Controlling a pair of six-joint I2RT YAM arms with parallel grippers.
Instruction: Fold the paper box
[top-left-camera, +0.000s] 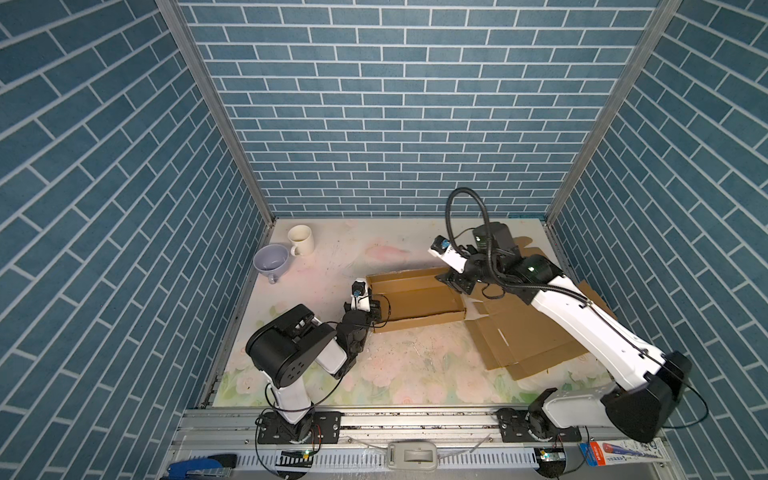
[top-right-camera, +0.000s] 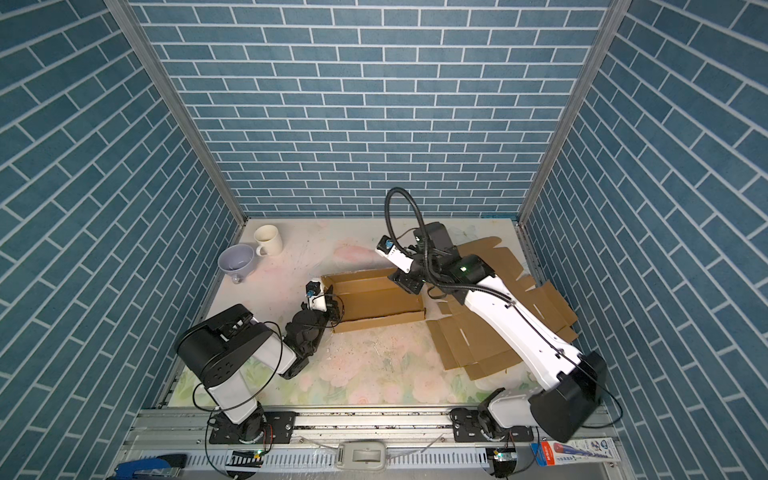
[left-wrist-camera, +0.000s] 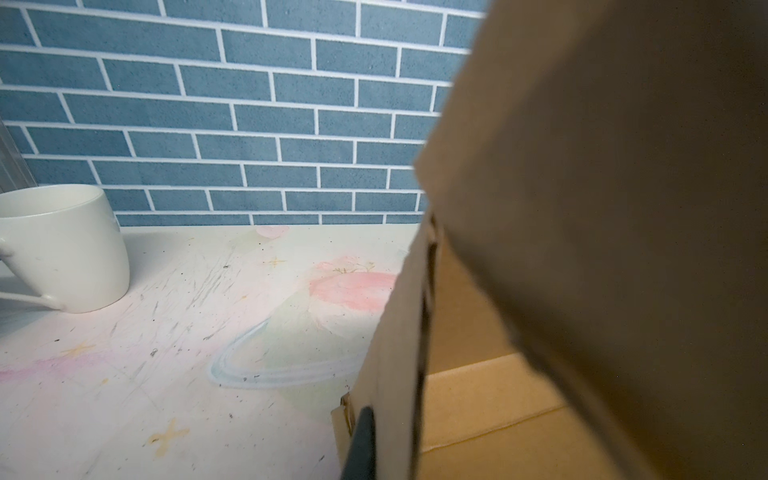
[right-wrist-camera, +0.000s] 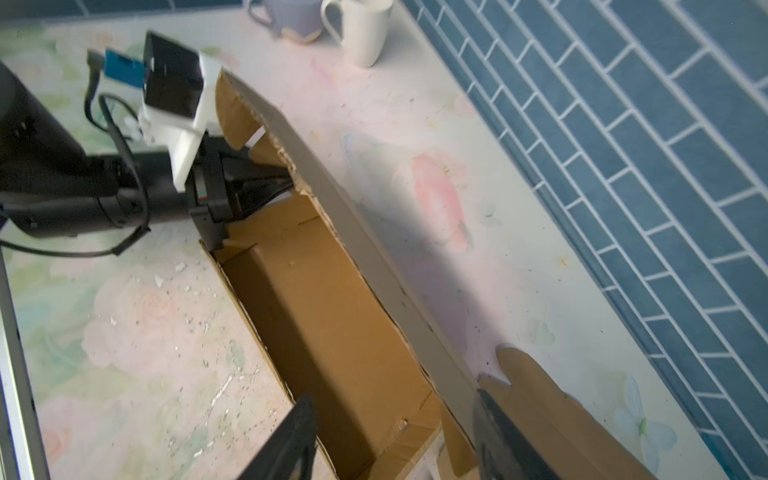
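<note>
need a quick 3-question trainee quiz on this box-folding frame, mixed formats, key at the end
1. True or false: the white mug stands inside the paper box.
2. Which gripper is clamped on the box's end wall? A) left gripper B) right gripper C) neither
3. Fill in: the cup next to the mug is ____ in colour.

Key
1. False: the mug stands on the table at its far left, apart from the box.
2. A. The right gripper's jaws stand open at the box's other end.
3. Lavender.
</note>
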